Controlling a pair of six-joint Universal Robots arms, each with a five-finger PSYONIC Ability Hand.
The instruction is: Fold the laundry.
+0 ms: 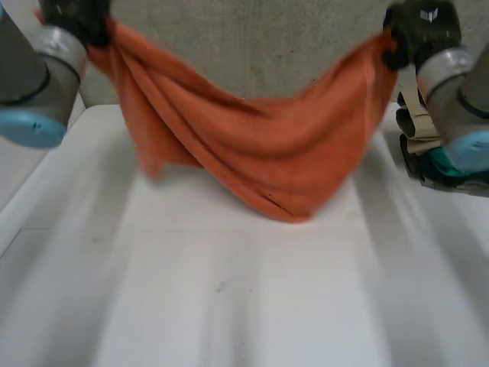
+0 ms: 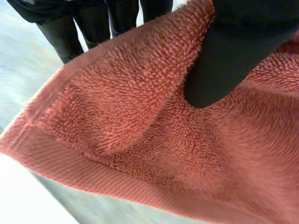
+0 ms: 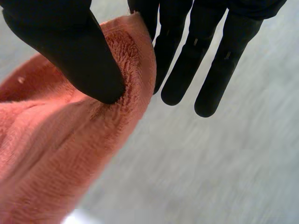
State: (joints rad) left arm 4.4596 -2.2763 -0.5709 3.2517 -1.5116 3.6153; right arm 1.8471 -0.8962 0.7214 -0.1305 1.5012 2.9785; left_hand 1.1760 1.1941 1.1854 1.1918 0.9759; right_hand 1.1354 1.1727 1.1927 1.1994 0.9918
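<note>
An orange terry towel (image 1: pixel 260 145) hangs in the air above the white table (image 1: pixel 229 306), sagging in the middle between my two raised hands. My left hand (image 1: pixel 76 17) holds it at the far left; in its wrist view the thumb (image 2: pixel 224 60) presses the towel (image 2: pixel 140 140) against the fingers (image 2: pixel 70 32) behind the hemmed edge. At the far right my right hand (image 1: pixel 420 30) pinches the other end; its thumb (image 3: pixel 79 56) clamps the towel's edge (image 3: pixel 135 74) against one finger, the other fingers (image 3: pixel 210 70) pointing roughly sideways beside it.
A grey wall (image 1: pixel 260 38) stands behind the table. A pile of folded cloth, beige over teal (image 1: pixel 428 153), lies at the table's right edge below my right arm. The towel's lowest fold hangs just above the tabletop.
</note>
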